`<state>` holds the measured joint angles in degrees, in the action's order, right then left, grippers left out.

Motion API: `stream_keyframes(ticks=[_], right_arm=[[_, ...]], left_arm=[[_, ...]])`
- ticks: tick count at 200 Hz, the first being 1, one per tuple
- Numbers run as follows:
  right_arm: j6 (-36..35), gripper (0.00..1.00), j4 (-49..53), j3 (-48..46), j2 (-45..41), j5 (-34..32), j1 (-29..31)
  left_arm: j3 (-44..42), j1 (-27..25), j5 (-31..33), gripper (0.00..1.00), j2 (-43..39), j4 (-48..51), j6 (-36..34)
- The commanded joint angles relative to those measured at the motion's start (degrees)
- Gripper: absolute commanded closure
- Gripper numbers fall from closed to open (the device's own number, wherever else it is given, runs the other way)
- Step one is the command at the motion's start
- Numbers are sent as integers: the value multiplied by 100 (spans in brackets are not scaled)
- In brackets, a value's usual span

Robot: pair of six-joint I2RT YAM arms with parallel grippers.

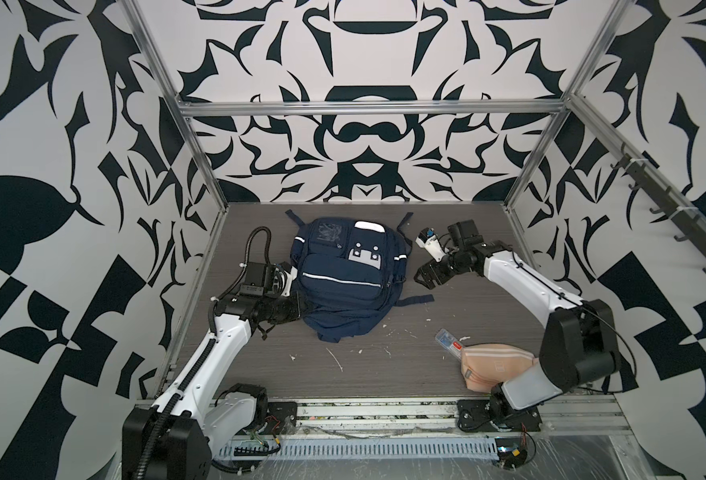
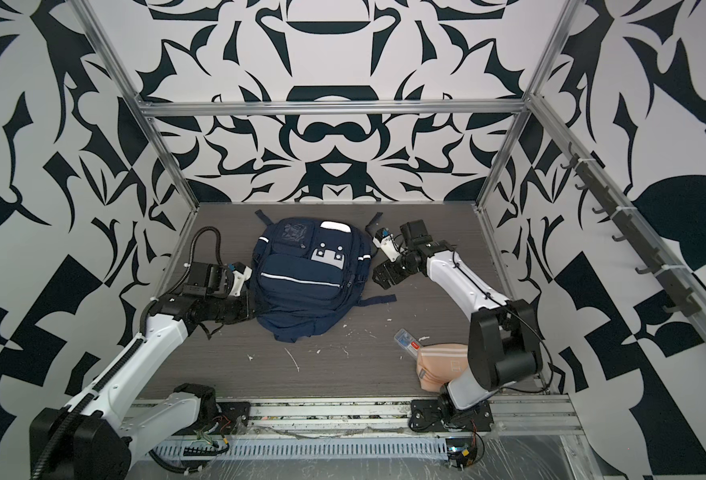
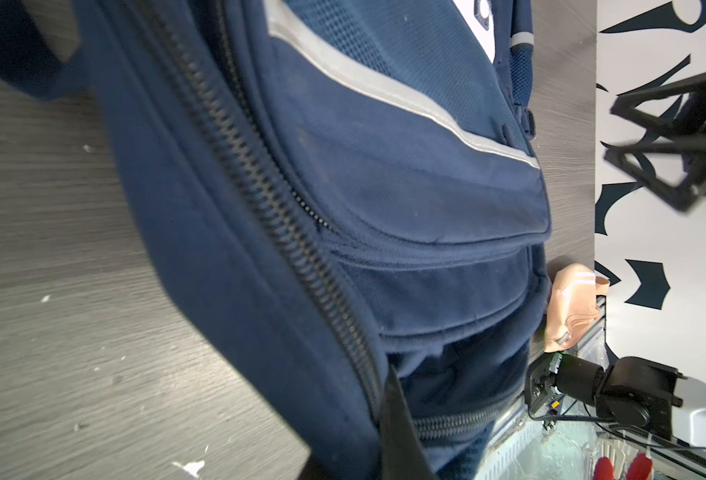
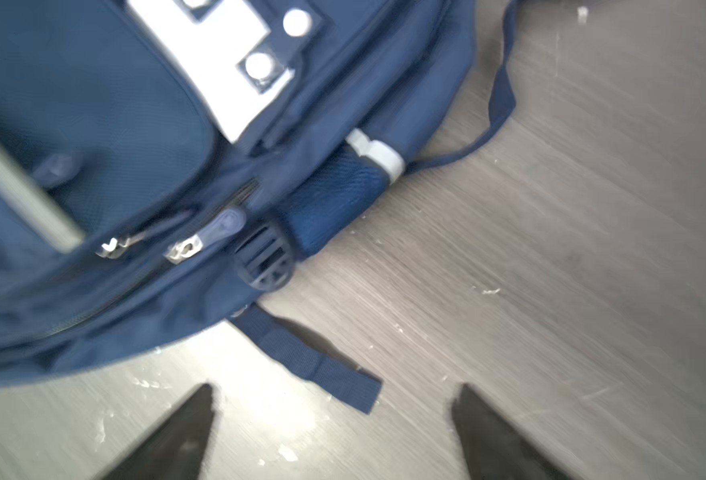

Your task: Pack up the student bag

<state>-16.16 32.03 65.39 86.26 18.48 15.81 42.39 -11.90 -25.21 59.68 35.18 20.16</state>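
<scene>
My left gripper (image 1: pixel 299 305) is clenched, and by the look of it it's pinching fabric at the student bag's (image 1: pixel 343 274) edge, at about 8 o'clock on the bag. The left wrist view shows 1 finger right against the main zip (image 3: pixel 284 232). My right gripper (image 1: pixel 426 276) is released: jaws wide, nothing between them, over bare table (image 1: pixel 384 374) just beside the bag's 3 o'clock side. The bag lies front-up mid-table.

Risks from here:
- With only 1 pinch on soft cloth, any pull from me drags the whole bag instead of parting the zip, and the fabric could slip out of the pinch.
- The zip pulls (image 4: pixel 185 247) are small and sit by a buckle and a loose strap (image 4: pixel 322 365), so my open jaws could snag webbing instead. The right wrist view is blurred, which makes aim poor.
- The right elbow sits over the pouch (image 1: pixel 496 365), so a swing back could knock it.

Containers: all pockets I can see on the bag look zipped, and I can't tell what's inside. The mesh side pocket (image 4: pixel 330 203) looks empty. The peach pouch is at 5 o'clock from the bag, well apart, with a clear case (image 1: pixel 451 338) touching its far end. Neither is packed yet, and the pouch contents are hidden.
</scene>
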Motion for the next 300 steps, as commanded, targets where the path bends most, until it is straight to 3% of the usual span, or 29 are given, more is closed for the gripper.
stream_keyframes(ticks=[1, 24, 54, 95, 129, 154, 215, 260, 300], right_arm=[[70, 1, -98, -30, -366, 182, 255], [-183, 1, 21, 222, -136, 650, 574], [-791, 3, 146, 843, 779, 1516, 607], [-1571, 6, 1192, 2524, 2123, 1702, 429], [-2070, 11, 1875, 3312, 2754, 1763, 375], [-2101, 19, 1881, 3281, 2835, 1974, 322], [-2016, 19, 1467, 2435, 2640, 2079, 379], [-1856, 21, 1430, 2598, 2916, 2122, 386], [-1847, 32, 1397, 2475, 2958, 2147, 478]], left_arm=[[-2, 3, -325, 100, 31, -372, -75], [24, 3, -414, 100, 194, -385, -169], [9, 3, -580, 100, 249, -417, -174], [-52, 4, -625, 100, 204, -364, -74], [-49, 0, -597, 100, 271, -260, -42], [-23, -1, -543, 100, 307, -128, -59], [41, -4, -542, 100, 335, -10, -59], [-60, 3, -592, 100, 309, -131, 38], [-120, -4, -608, 100, 286, -217, 116]])
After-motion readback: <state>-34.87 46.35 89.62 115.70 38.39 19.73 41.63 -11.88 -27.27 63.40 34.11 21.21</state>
